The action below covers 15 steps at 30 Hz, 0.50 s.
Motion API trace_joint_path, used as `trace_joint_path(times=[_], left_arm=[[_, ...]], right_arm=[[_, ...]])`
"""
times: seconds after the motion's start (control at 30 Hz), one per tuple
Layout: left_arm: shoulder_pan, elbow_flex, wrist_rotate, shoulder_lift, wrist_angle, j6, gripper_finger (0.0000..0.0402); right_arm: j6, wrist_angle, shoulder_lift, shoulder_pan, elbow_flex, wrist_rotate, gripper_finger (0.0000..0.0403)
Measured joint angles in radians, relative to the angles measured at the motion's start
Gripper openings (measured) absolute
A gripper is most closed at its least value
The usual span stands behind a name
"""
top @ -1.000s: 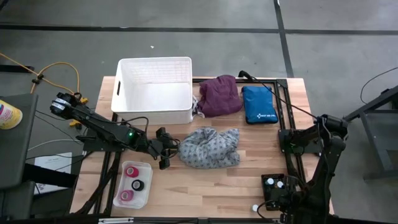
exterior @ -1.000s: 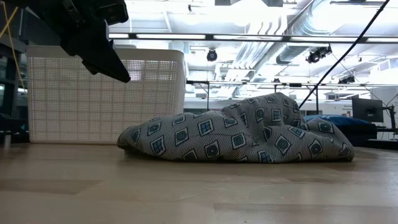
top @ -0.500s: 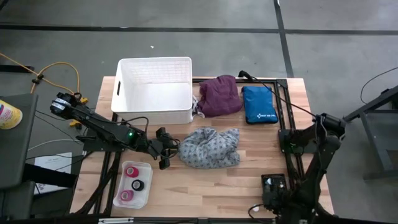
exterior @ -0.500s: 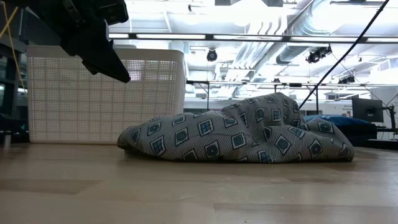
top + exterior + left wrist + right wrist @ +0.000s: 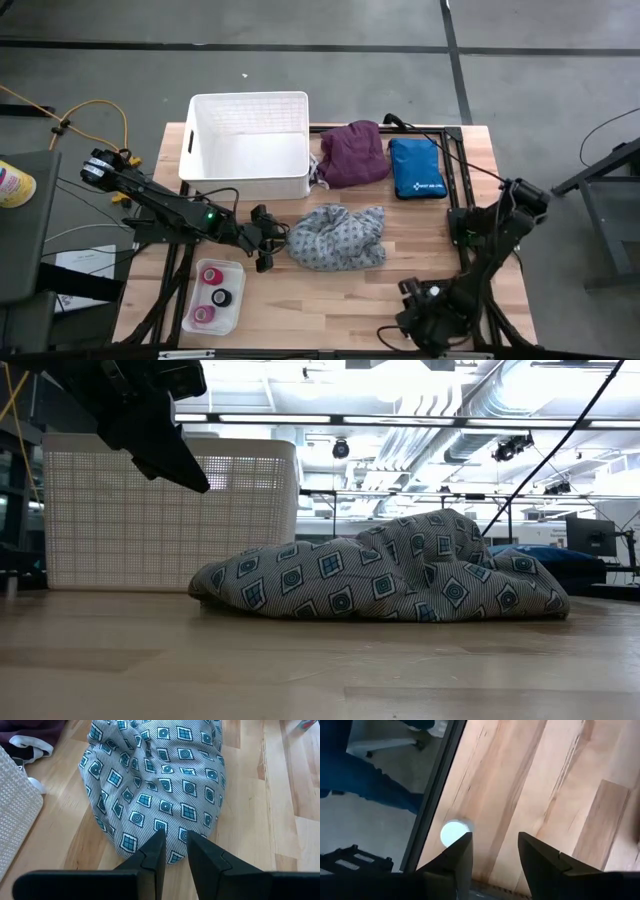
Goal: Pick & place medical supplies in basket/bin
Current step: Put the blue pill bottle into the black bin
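I see my left gripper (image 5: pixel 174 845) just off the near end of the grey dotted cloth (image 5: pixel 160 785), fingers (image 5: pixel 152 857) close together w/ a thin gap, nothing held; the tips sit right at the cloth's edge. In the low view that gripper (image 5: pixel 185 470) hangs above the wood, in front of the white basket (image 5: pixel 250 510). The basket (image 5: pixel 290 185) sits beside and beyond the left fingers, w/ the purple cloth (image 5: pixel 353 152) next to it and a blue pouch (image 5: pixel 417 168) past that. A small clear tray (image 5: pixel 232 270) w/ tape rolls (image 5: pixel 212 276) lies on the other side of the left arm. My right gripper (image 5: pixel 492 852) is down at the near table edge, fingers apart, empty; a small white-capped vial (image 5: pixel 455 832) stands just beside one finger, right by the table's dark rim. The table (image 5: pixel 390 290) is light wood planks. The floor round it is grey concrete w/ dark lines. Behind, the room has white pipes and long ceiling lights.
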Motion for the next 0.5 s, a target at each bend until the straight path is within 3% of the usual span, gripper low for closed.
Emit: trace_joint_path(times=[0.5], left_arm=[[0.000,0.000,0.000,0.000,0.000,0.000,0.0074]], right_arm=[[-0.025,0.020,0.000,-0.023,0.000,-0.031,0.0144]])
